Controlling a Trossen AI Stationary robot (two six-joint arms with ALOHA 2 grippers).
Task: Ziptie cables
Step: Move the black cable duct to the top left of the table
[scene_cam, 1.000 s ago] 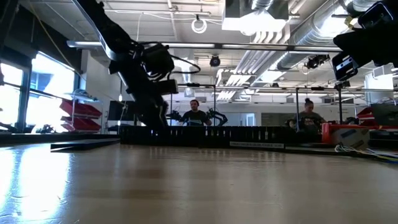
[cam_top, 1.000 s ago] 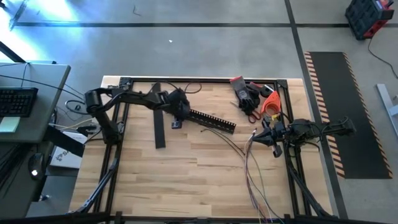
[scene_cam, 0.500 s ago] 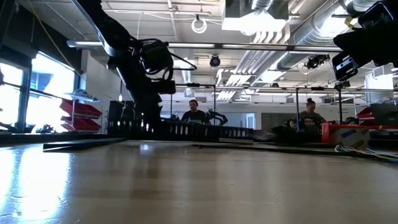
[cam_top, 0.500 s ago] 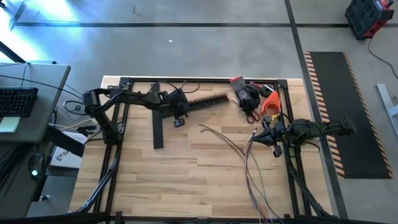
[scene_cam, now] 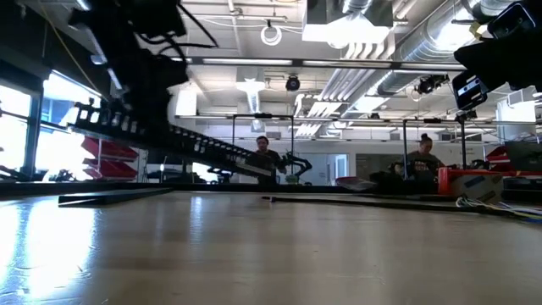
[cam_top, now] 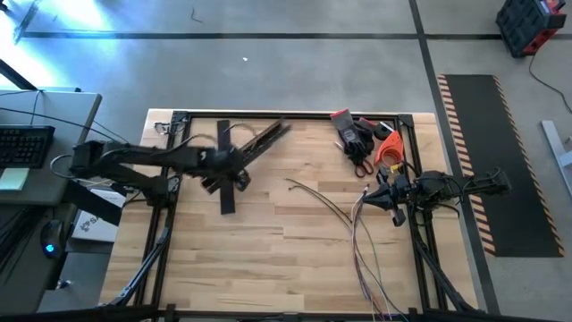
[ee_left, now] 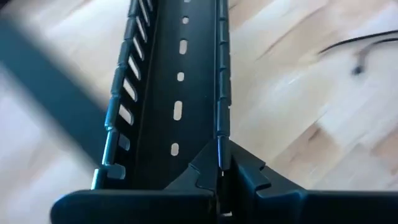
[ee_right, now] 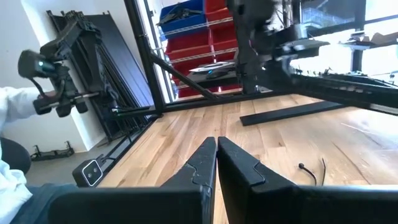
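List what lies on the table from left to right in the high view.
Flat black strip → slotted rail, shut in the left gripper → cables → gloves → orange-handled tool, with the right gripper waiting at the table's right edge.

Both arms are dark, near-black, built of slim jointed links. The left arm (cam_top: 134,161) shows thin black cabling looped along its links. The right arm (cam_top: 465,186) is equally dark, with bulkier housings near the wrist. Each gripper carries 2 matte black fingers (ee_right: 249,171) with stepped, notched inner edges, mounted on a flat black crossbar (ee_left: 143,205). No markings are legible.
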